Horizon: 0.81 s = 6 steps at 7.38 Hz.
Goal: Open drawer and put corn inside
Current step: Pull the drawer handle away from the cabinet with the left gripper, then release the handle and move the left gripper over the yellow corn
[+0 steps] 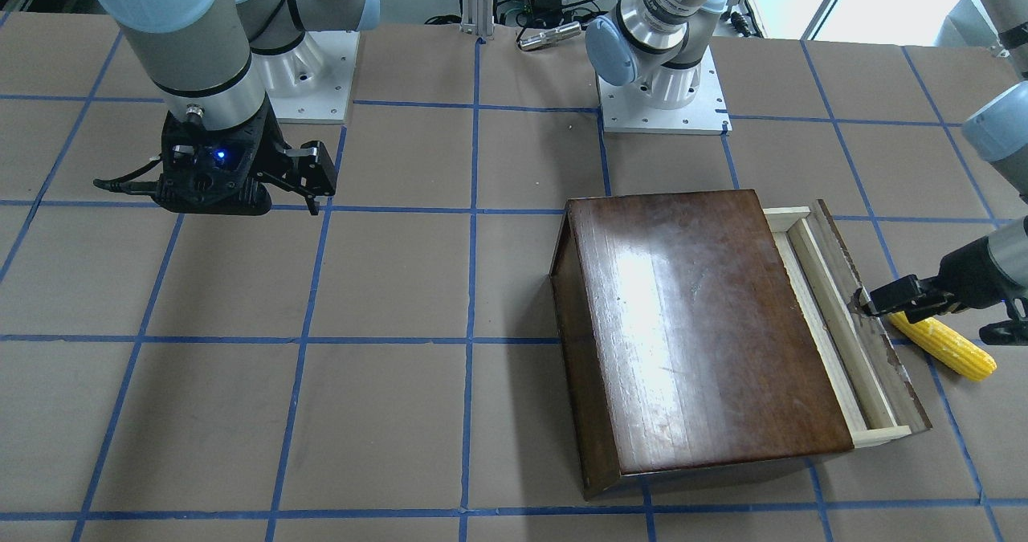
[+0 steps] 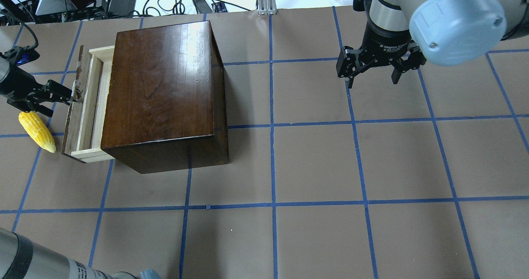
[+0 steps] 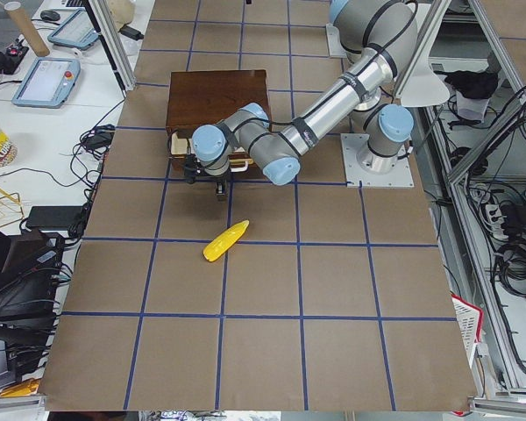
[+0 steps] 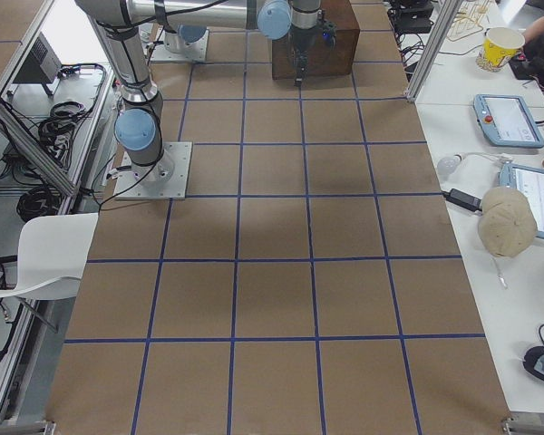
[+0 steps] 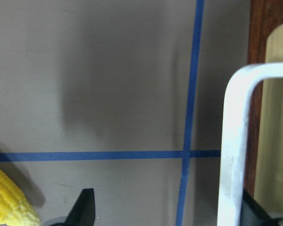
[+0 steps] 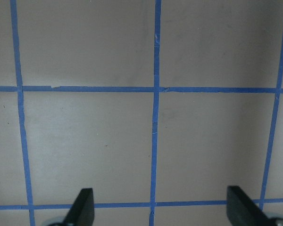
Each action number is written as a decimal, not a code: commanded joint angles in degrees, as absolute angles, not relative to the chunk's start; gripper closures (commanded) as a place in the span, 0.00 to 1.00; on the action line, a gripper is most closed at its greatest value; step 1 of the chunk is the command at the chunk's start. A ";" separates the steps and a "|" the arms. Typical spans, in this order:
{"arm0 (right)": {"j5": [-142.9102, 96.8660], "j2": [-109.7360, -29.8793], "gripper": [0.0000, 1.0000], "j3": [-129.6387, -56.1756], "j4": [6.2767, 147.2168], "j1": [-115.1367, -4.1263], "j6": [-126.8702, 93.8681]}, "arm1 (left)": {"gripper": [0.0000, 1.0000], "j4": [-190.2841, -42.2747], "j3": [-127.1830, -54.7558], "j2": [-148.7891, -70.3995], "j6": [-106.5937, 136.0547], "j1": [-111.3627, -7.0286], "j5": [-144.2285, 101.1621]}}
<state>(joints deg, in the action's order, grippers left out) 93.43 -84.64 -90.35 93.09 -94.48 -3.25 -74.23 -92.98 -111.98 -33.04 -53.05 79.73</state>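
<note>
You seem to be easing the shallow pale-wood drawer (image 2: pixel 89 105), chipped dark front, out of the glossy dark-brown box (image 2: pixel 161 84): pull squarely, widening the narrow gap. Your left gripper (image 2: pixel 61 104) is gaping wide, one finger resting against the white metal handle (image 5: pixel 233 141), clamping nothing. The small yellow toy corn cob (image 2: pixel 37 131) is lying on the table just beside the drawer front.

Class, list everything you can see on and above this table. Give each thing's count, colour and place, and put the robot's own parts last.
wooden box: one, glossy dark brown, on the table's left half in the overhead view
drawer: one, pale wood with a dark front, pulled partly out of the box
handle: one, whitish, on the drawer's front
corn: one, yellow, lying on the table outside the drawer
table: one, brown with a blue tape grid
left gripper: one, black, open, at the handle
right gripper: one, black, open, above bare table away from the box
</note>
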 commanded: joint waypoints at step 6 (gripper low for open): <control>93.43 -84.64 0.00 -90.35 93.08 -94.48 -3.25 | 0.00 -74.27 -92.11 -111.01 -34.63 -52.47 82.18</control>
